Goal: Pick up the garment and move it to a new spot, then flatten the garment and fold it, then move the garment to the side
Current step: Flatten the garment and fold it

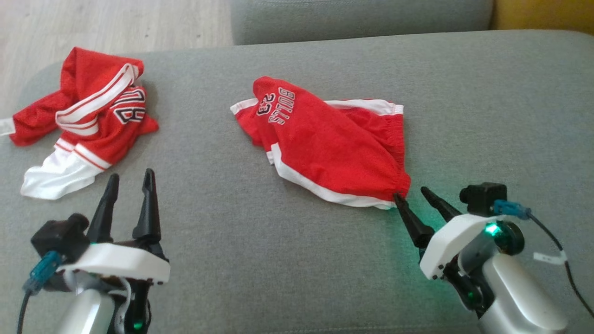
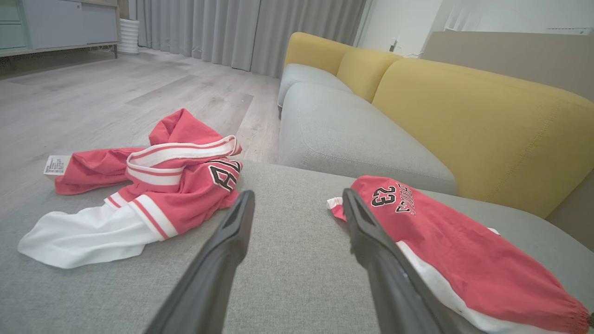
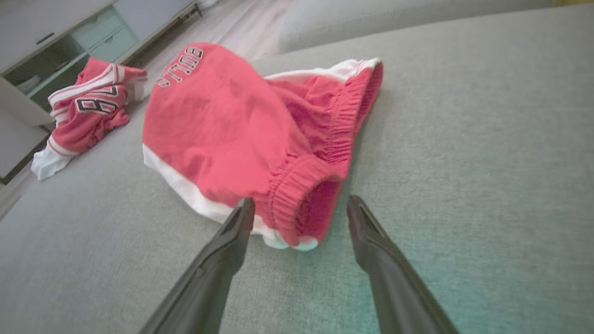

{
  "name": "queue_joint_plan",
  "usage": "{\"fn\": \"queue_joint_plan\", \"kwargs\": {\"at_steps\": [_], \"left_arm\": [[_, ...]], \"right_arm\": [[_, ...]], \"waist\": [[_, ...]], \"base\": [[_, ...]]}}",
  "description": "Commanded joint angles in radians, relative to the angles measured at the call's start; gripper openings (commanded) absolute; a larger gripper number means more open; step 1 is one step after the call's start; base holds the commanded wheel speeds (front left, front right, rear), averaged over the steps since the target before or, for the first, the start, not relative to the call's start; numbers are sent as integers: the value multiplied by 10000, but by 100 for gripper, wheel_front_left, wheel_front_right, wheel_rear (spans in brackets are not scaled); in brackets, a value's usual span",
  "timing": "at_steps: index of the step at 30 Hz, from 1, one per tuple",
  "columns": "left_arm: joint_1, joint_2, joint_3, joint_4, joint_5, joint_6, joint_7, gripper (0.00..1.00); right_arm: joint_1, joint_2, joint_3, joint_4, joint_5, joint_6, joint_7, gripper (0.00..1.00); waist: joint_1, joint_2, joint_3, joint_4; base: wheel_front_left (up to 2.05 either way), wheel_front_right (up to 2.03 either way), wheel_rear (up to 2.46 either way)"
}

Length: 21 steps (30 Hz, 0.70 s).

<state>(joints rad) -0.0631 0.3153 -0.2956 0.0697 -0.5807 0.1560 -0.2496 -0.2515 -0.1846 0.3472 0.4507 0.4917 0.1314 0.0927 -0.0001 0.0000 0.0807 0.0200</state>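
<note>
Between tips of spread right claw [image 3: 300, 200], waistband corner of red shorts [image 3: 222, 130]

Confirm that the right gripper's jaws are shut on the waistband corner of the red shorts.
Wrong. The right gripper's jaws are open at the waistband corner of the red shorts, not shut on it, as the right wrist view shows.

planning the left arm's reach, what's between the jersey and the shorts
Nothing: bare grey cushion between the jersey and the shorts, seen in the head view.
</note>
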Motion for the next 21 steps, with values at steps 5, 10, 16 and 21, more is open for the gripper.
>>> {"fn": "queue_joint_plan", "kwargs": {"at_steps": [5,10,16,21], "left_arm": [[-397,-181,777,-33,309,-313,-121,100],[-482,-433,925,177,494,-563,-122,100],[-537,-710,1166,407,690,-817,-122,100],[-586,-857,1313,531,822,-979,-122,100]], "right_arm": [[-314,-373,494,-415,373,-7,1048,100],[-508,-603,704,-242,137,-7,1737,100],[-763,-831,996,-194,-408,-7,1796,76],[-947,-1038,1419,-215,-331,-7,1989,0]], "waist": [[1,0,167,251],[1,0,293,474],[1,0,440,639],[1,0,516,683]], "base": [[0,0,0],[0,0,0],[0,0,0],[0,0,0]]}}
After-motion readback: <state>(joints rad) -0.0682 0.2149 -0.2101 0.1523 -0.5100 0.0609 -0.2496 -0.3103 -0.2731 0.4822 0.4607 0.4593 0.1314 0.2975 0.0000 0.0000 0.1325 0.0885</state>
